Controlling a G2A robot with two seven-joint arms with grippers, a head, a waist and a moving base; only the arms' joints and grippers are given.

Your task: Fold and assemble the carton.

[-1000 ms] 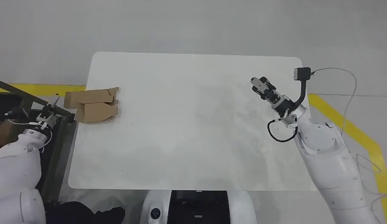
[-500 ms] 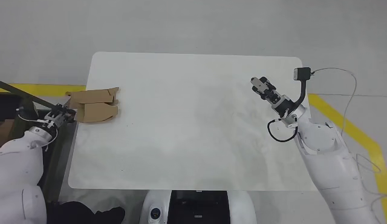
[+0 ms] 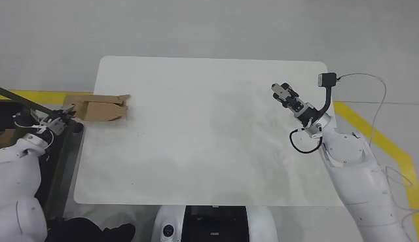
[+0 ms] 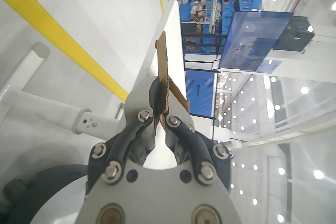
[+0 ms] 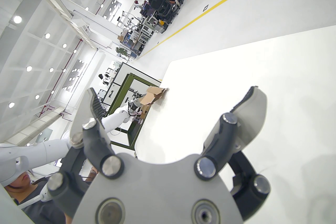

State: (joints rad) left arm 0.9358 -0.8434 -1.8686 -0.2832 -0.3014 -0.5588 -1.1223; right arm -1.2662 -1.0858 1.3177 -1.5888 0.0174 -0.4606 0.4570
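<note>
L gripper (image 4: 160, 104) clamps flat carton (image 3: 98, 109) by its edge at table (image 3: 209, 150) left rim, carton partly overhanging. R gripper (image 3: 282, 89) hangs wide open over table's right side, well apart.

I see a white table (image 3: 216, 157) on pale grey floor (image 3: 209, 19) crossed by yellow tape (image 3: 366, 129); beyond it a large screen (image 4: 252, 43) on a stand, blue shelving (image 4: 199, 33), a green-framed rack (image 5: 118, 94), desks and dark chairs (image 5: 162, 5) far off; round ceiling lamps (image 5: 29, 68) light the white hall.
</note>
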